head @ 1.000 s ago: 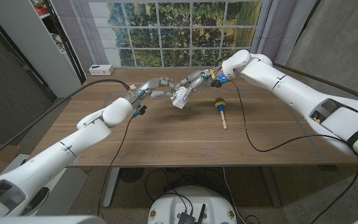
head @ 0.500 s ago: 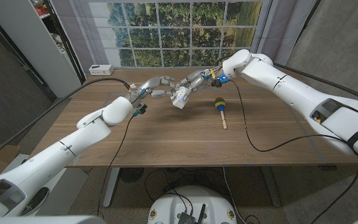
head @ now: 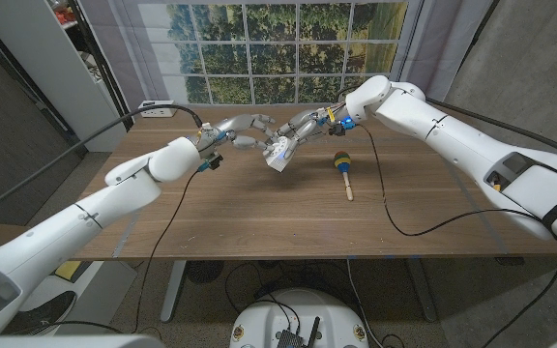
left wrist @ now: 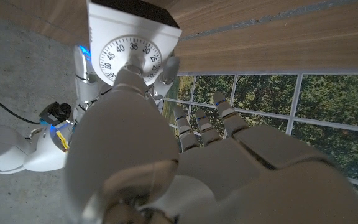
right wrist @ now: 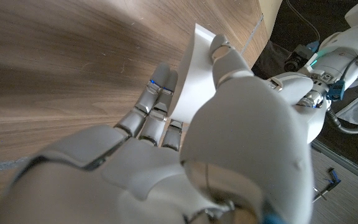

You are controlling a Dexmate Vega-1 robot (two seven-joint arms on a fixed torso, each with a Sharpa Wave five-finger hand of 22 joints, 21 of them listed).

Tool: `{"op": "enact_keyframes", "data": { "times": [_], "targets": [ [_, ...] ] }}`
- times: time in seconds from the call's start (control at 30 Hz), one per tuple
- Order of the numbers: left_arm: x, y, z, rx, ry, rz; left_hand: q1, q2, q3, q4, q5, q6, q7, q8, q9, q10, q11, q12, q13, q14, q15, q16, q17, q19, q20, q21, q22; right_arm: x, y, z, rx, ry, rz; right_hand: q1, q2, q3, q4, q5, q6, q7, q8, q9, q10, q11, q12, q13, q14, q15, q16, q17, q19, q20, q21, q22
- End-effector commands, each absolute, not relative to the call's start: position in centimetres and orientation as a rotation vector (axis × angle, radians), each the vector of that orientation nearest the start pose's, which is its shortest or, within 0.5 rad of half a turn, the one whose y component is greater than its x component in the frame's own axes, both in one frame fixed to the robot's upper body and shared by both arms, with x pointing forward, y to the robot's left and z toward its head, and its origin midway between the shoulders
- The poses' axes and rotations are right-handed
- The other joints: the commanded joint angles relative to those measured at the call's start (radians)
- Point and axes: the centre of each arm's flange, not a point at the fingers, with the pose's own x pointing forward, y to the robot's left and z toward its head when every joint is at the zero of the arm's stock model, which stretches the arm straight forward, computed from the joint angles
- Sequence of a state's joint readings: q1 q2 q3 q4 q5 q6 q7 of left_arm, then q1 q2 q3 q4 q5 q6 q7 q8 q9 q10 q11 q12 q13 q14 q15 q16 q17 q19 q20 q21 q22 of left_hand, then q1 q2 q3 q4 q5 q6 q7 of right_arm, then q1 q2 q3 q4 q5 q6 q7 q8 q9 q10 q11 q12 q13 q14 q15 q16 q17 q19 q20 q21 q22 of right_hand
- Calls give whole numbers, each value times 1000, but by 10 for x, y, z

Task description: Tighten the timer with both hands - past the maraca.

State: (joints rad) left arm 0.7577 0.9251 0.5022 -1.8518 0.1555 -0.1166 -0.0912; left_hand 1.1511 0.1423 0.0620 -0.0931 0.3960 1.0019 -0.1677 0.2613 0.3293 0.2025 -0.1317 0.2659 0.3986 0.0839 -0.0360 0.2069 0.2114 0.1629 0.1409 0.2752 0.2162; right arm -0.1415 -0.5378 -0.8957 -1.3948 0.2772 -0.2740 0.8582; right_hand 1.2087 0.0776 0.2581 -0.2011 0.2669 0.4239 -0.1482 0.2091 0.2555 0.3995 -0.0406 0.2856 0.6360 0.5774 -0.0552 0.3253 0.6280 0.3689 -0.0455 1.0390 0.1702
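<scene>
The big wooden table (head: 259,208) has two white robot arms reaching over it from the near corners. A window (head: 288,48) with green trees outside is behind the table, and a small white box (head: 157,106) sits at the far left edge of the table. A black cable (head: 380,198) lies across the right side of the table. The left hand (head: 238,133) and the right hand (head: 307,124) meet above the far middle of the table, with the white timer (head: 278,153) between them, held up off the wood. The right hand holds the timer's body from behind, with its thumb on one side and its fingers (right wrist: 157,102) on the other side. In the left wrist view you can see the timer's round dial (left wrist: 128,61) with numbers on it, and one finger of the left hand touches the middle of the dial. Its other fingers (left wrist: 204,127) are spread out and hold nothing. I cannot tell if the left hand is gripping the knob or only pressing it. The maraca (head: 342,169), with a green and yellow head and a wooden handle, lies on the table just to the right of the timer
</scene>
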Motion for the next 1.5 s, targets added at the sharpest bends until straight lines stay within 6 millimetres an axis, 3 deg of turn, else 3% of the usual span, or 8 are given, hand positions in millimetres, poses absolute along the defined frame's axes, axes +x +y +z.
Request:
{"op": "enact_keyframes", "data": {
  "times": [0.03, 0.6, 0.77, 0.83, 0.9, 1.0, 1.1, 1.5],
  "targets": [
    [525, 207, 116, 1531, -942, -410, 11, 4, -4, -5, 7, 30, -15, 23, 13, -3, -8, -2, 2, -9, -12, -2, 2, 4, -7, 8, 5, 614, -80, 120, -1037, -203, 1063, -46, 64, 57, 51, 6, 11, -1, 9, 2, 26, -24, 9, 60, -2, -171, 1, 2, 6, -149, -2, 1],
    [485, 175, 141, 1932, -1132, -658, 14, 0, -15, -2, 8, 48, -23, 26, 7, 1, -19, -3, -2, -9, -22, 0, 4, 3, -18, 10, 6, 613, -76, 106, -1028, -178, 1078, -45, 65, 60, 51, 4, 11, -1, 8, 1, 27, -33, 7, 61, 0, -171, 1, 0, 4, -150, -8, 2],
    [484, 177, 154, 1779, -1139, -593, 3, 26, -17, 20, 4, -17, 7, 2, 12, 5, 2, -3, -5, -3, -25, 6, 8, 6, -25, 15, 8, 613, -81, 104, -1005, -182, 1062, -47, 64, 60, 52, 2, 8, -1, 6, 0, 27, -35, 5, 61, -1, -169, 1, -1, 3, -149, -10, 2],
    [486, 180, 155, 1720, -1116, -569, -28, 24, -30, 44, -12, -53, 15, -6, 22, 12, 36, 0, -6, 2, -30, 8, 8, 8, -28, 18, 8, 613, -84, 104, -993, -181, 1056, -48, 65, 60, 52, 2, 7, 0, 6, 0, 26, -33, 4, 61, -1, -169, 0, -1, 3, -149, -11, 3],
    [488, 184, 152, 1717, -1104, -520, -40, 17, -38, 51, -20, -74, 26, -11, 28, 7, 47, -2, -7, 6, -26, 8, 7, 10, -30, 19, 8, 611, -87, 104, -986, -185, 1046, -50, 64, 59, 54, 2, 7, 0, 6, 0, 27, -33, 4, 61, -1, -167, -1, -2, 3, -149, -11, 3],
    [490, 188, 147, 1690, -1061, -462, -101, -26, -85, 81, -46, -94, 36, -15, 38, 10, 49, 0, -8, 10, -28, 6, 3, 9, -36, 20, 6, 609, -91, 103, -972, -191, 1035, -52, 64, 59, 55, 1, 9, 0, 6, 0, 28, -31, 4, 61, -2, -166, -2, -3, 3, -149, -12, 3],
    [487, 193, 143, 1639, -1028, -410, -119, -40, -100, 88, -53, -98, 53, -16, 40, 8, 44, -1, -8, 8, -20, 5, 2, 5, -33, 19, 5, 607, -96, 104, -960, -197, 1028, -54, 64, 59, 55, 1, 9, 0, 6, -1, 28, -30, 2, 60, -2, -167, -1, -3, 3, -149, -13, 3],
    [490, 209, 130, 1445, -920, -310, -132, -39, -113, 96, -61, -105, 78, -17, 47, 16, 48, 3, -9, 10, -9, 5, 2, 9, -24, 21, 4, 604, -110, 116, -890, -285, 1010, -47, 65, 63, 50, 0, -3, -15, 0, -2, 50, -35, 10, 62, 13, -174, 7, 1, 7, -145, -15, 3]
  ]
}}
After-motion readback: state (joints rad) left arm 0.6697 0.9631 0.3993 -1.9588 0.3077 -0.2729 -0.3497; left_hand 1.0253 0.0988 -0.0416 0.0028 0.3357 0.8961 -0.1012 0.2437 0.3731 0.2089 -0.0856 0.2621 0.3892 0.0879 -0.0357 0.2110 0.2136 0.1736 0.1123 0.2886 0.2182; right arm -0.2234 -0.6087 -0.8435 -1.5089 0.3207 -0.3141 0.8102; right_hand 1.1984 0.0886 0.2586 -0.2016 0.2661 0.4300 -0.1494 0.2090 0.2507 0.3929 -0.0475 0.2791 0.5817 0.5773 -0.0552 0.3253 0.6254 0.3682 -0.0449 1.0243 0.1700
